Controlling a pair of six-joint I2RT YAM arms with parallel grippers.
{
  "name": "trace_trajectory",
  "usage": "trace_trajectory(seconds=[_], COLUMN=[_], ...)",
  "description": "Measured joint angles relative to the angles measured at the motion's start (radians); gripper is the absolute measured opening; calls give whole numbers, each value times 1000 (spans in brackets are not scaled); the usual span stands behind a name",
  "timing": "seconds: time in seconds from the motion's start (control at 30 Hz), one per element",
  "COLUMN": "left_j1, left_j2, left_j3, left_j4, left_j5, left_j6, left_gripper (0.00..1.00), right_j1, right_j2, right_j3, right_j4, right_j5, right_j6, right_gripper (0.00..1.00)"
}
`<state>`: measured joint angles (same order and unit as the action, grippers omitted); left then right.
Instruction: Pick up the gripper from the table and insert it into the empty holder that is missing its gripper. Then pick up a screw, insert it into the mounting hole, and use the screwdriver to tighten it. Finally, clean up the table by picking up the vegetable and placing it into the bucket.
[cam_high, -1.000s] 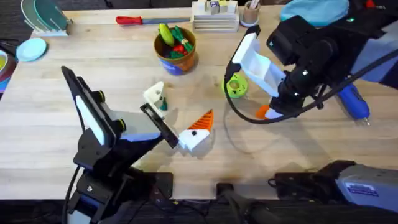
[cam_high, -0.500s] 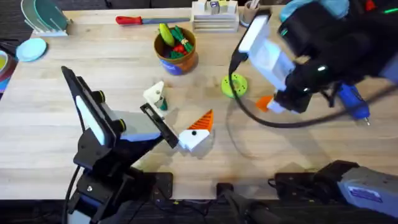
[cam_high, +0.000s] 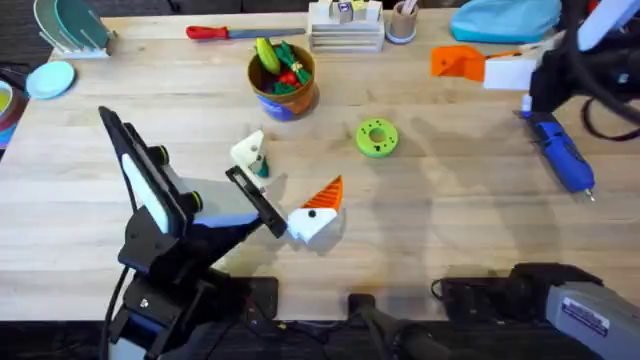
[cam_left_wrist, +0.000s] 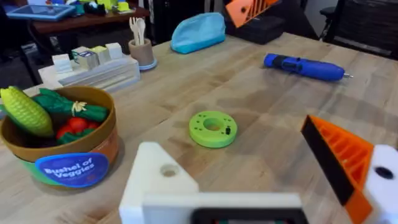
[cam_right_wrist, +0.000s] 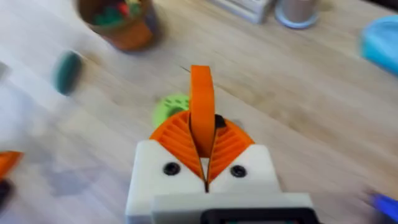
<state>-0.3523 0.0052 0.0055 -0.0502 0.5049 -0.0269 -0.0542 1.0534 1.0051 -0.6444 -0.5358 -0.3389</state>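
My right gripper (cam_high: 462, 62) hangs over the table's far right, shut on the gripper (cam_right_wrist: 201, 93), an orange ribbed wedge standing upright between its pads. My left gripper (cam_high: 285, 180) rests open near the middle. One of its jaws is the bare white holder (cam_high: 248, 150) with a hole (cam_left_wrist: 168, 169); the other carries an orange pad (cam_left_wrist: 339, 158). The dark green vegetable (cam_high: 262, 167) lies beside the holder. The brown bucket (cam_high: 283, 100) stands behind it, holding toy foods. On the right lies the blue screwdriver (cam_high: 560, 152). I cannot make out a screw.
A green ring disc (cam_high: 377, 137) lies mid-table. A red-handled screwdriver (cam_high: 225, 32), a stack of white trays (cam_high: 345, 30) and a pen cup (cam_high: 402, 22) line the far edge. A light blue pouch (cam_high: 505, 18) sits at the far right.
My right gripper rose from the table beside the green ring and swung to the far right, carrying the orange wedge. The left arm stayed still.
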Motion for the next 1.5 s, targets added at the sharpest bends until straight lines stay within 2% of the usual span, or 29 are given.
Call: trace_trajectory(seconds=[0.13, 0.23, 0.4, 0.57, 0.7, 0.97, 1.5], left_j1=[0, 0, 0, 0, 0, 0, 0], left_j2=[0, 0, 0, 0, 0, 0, 0], left_j3=[0, 0, 0, 0, 0, 0, 0], left_j4=[0, 0, 0, 0, 0, 0, 0], left_j5=[0, 0, 0, 0, 0, 0, 17], left_j6=[0, 0, 0, 0, 0, 0, 0], left_gripper=[993, 993, 993, 993, 992, 993, 992], right_j1=[-32, 6, 142, 289, 380, 480, 491], right_j2=[86, 179, 340, 490, 560, 580, 632], right_j3=[-99, -134, -140, -140, -141, -141, -141], right_j4=[130, 166, 255, 495, 655, 757, 771], right_j5=[-265, -372, -476, -625, -718, -781, -794], right_j6=[153, 311, 573, 773, 914, 1042, 1087], right_gripper=[8, 8, 8, 8, 8, 8, 8])
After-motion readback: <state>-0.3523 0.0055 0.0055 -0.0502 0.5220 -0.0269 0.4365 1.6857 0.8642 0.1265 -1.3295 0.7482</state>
